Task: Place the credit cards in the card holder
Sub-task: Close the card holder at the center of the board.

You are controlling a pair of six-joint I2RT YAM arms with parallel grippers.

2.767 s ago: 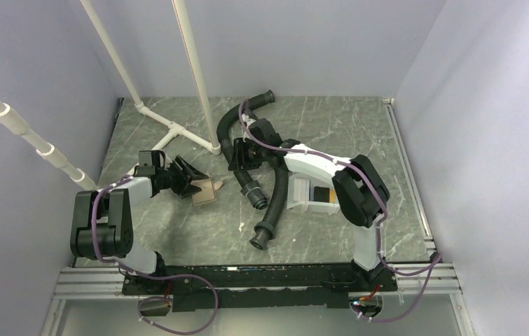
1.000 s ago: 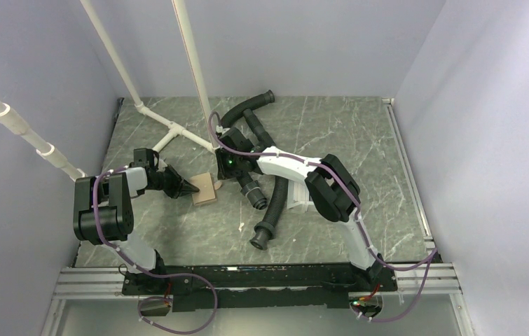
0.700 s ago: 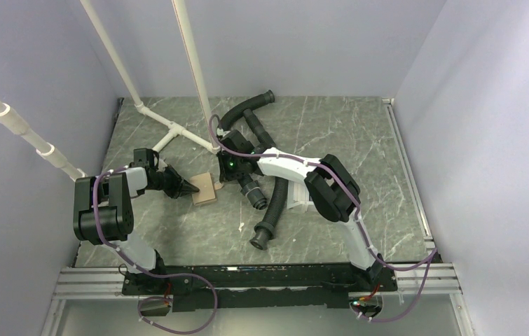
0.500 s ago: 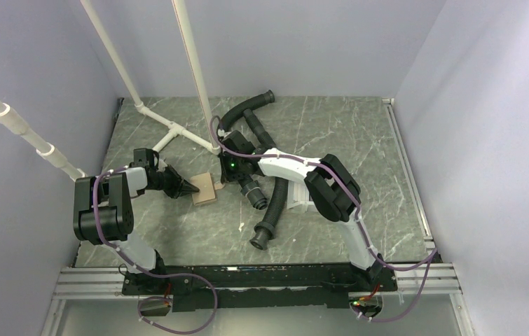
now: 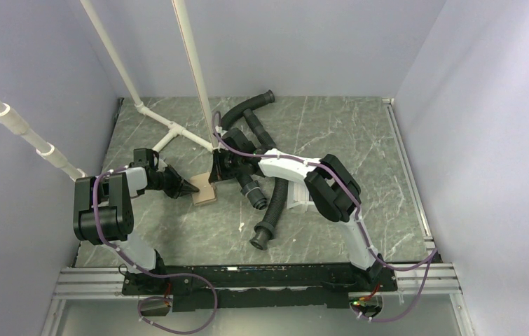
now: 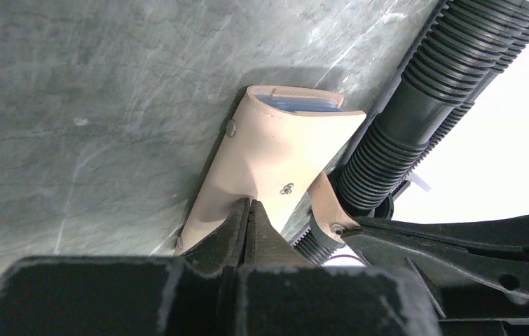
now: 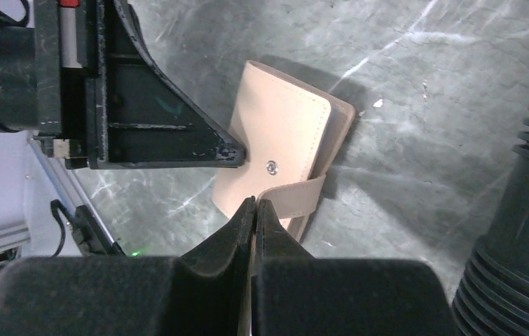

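The card holder (image 7: pixel 282 133) looks matt leather, the hose (image 6: pixel 415 119) ribbed black plastic, the table (image 6: pixel 72 84) smooth marbled stone.

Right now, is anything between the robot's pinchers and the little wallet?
Nothing visible. The shut left gripper touches the card holder; the right gripper is at its snap tab. The black hose lies beside, not between.

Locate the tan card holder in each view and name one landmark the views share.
Top external: card holder lies left of centre.
Left wrist: card holder is mid-frame.
Right wrist: card holder is mid-frame.
Shared landmark: black corrugated hose, right of the holder in every view.
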